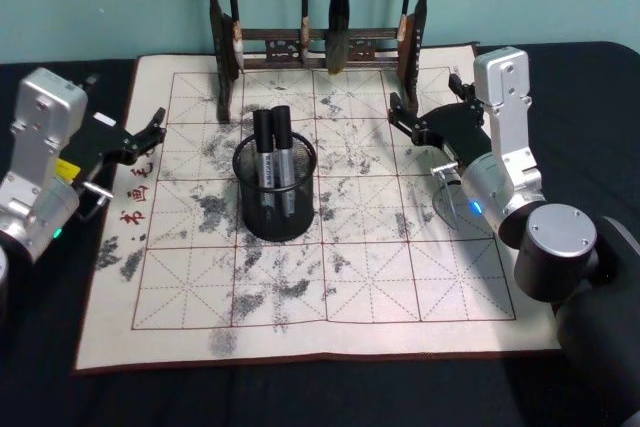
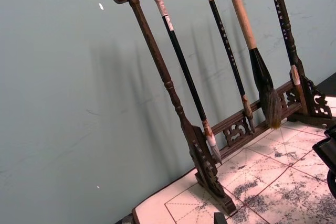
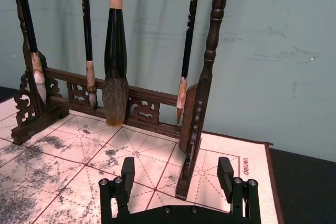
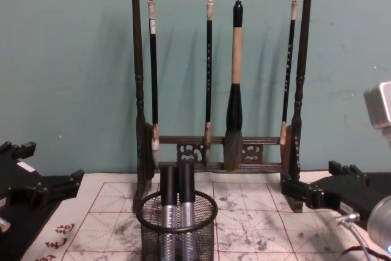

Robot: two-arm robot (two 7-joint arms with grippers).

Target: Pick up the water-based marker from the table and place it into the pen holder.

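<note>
Mesh pen holder (image 1: pixel 275 194) mid-mat, tools (image 1: pixel 152 131) apart.

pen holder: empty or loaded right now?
Loaded. The pen holder stands upright on the mat with two markers standing side by side inside, black caps poking above the rim; the chest view shows the same.

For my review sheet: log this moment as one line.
stage: placed | markers: two upright in pen holder | left gripper: open, empty, left mat edge | right gripper: open, empty, by brush rack
</note>
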